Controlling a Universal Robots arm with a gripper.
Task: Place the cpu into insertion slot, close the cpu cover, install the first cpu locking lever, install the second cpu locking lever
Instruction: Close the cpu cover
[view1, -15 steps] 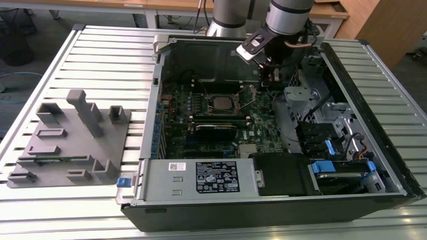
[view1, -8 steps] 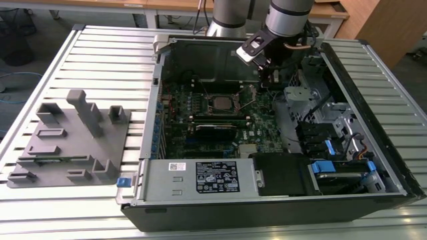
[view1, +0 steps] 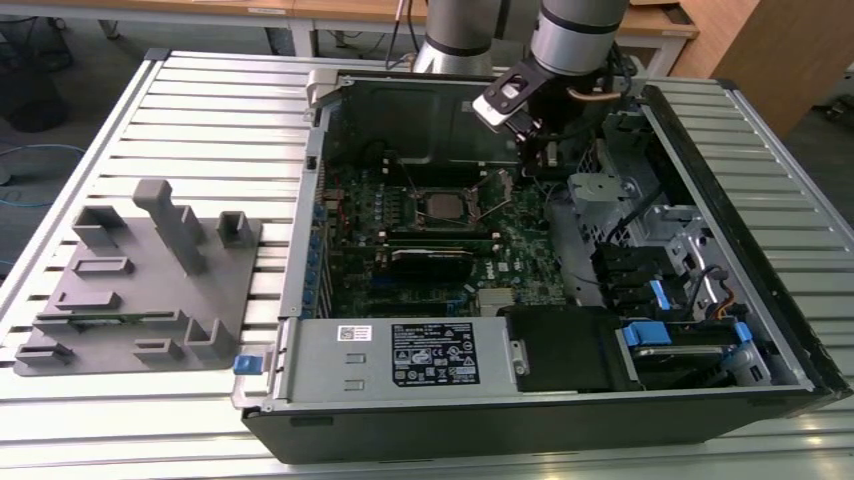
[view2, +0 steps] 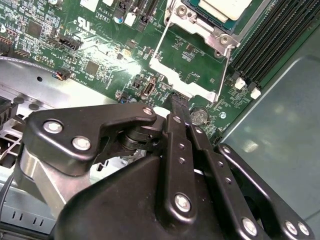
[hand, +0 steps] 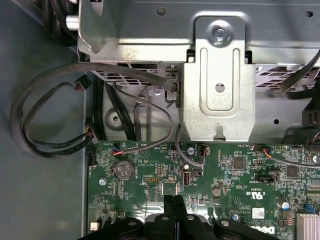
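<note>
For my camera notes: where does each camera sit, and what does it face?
Exterior view: off the arm, looking down into the computer case; arm shows.
First wrist view: wrist-mounted, facing motherboard and metal bracket; end effector shows.
Second wrist view: wrist-mounted, facing cpu and cpu cover; end effector shows.
Shared: both wrist views show the coin battery.

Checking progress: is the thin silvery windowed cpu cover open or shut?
Open: the cpu cover is swung off the socket, green board visible through its window, the silver-tan cpu uncovered.
</note>
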